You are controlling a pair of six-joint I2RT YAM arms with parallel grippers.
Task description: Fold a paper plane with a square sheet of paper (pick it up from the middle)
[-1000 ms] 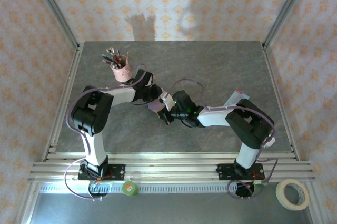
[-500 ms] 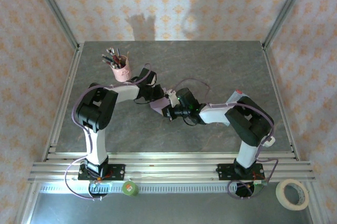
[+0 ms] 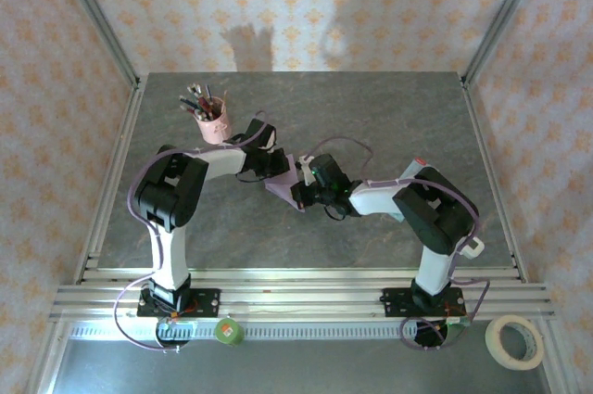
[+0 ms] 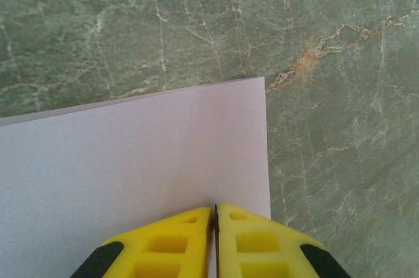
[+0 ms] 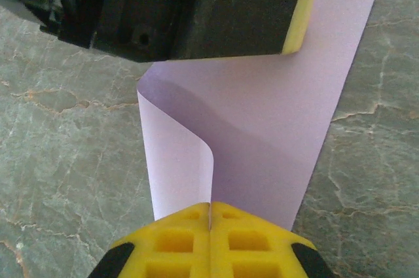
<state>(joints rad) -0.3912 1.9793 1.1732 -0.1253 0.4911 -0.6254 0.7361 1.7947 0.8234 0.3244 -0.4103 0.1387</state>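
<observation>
Since a second ago the left arm's elbow has been swung further from the near rail and its wrist kept almost in place, while the right arm's wrist has been carried a little up and to the left, so that the two are now crowded together at the middle of the desk (image 3: 389, 116). The square sheet of paper (image 3: 281, 186) is seen from above as a small lilac patch between them, well clear of the cup. In the left wrist view, the left end effector (image 4: 215, 216) is held at the near edge of the sheet (image 4: 131, 160), just beside one corner, with its yellow fingertips (image 4: 177, 232) close together and the paper spread flat ahead of them over the marbled green surface. In the right wrist view, the right end effector (image 5: 210, 209) is clenched on the sheet (image 5: 262, 121); one side of the paper is curled over into a soft loop whose edge is brought down to the grip, and the far part is hidden under a dark housing with a yellow pad. Whether the paper is touching the desk cannot be told. A roll of tape (image 3: 515, 340) is left beyond the rail at the near right.
</observation>
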